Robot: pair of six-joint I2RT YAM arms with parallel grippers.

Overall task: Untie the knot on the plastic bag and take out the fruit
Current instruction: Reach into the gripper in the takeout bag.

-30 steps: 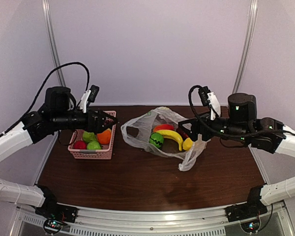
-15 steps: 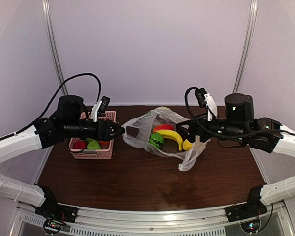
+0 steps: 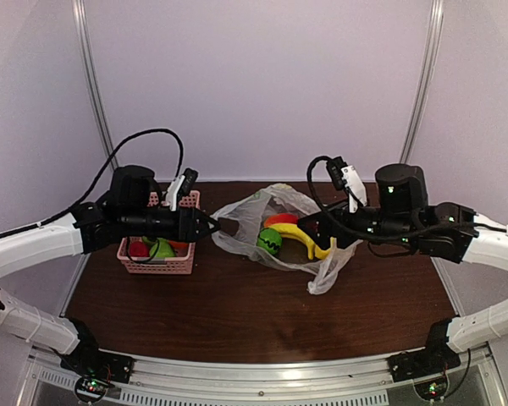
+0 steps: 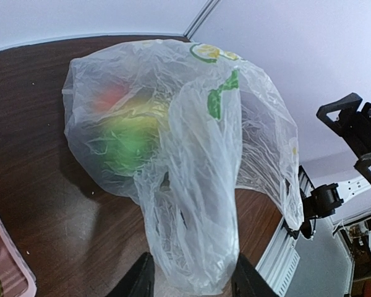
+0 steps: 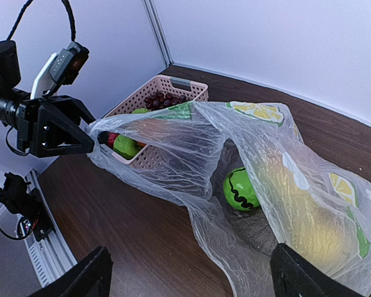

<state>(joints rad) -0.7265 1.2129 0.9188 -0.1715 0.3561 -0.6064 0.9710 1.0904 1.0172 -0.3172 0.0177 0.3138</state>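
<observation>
The clear plastic bag (image 3: 275, 211) lies mid-table with its mouth open and its handle loops loose; no knot shows. Fruit lies inside it: a green ball with dark patches (image 3: 269, 241) (image 5: 242, 189), a long yellow one (image 3: 300, 237) and a red one (image 3: 281, 219). My left gripper (image 3: 212, 227) (image 4: 193, 278) is at the bag's left handle loop (image 4: 195, 235). Its jaws are half closed, one on each side of the puffy film. My right gripper (image 3: 309, 230) (image 5: 195, 278) hangs wide open over the bag's right side, holding nothing.
A pink slotted basket (image 3: 157, 265) (image 5: 149, 102) stands left of the bag, under my left arm. It holds dark grapes (image 5: 164, 99), light green fruits (image 5: 125, 146) and an orange (image 3: 179, 246). The table's near edge has a metal rail (image 3: 262, 385).
My left arm has swung right, from over the basket to the bag's left handle loop, and its jaws have narrowed around the loop. My right arm has edged left toward the bag.
</observation>
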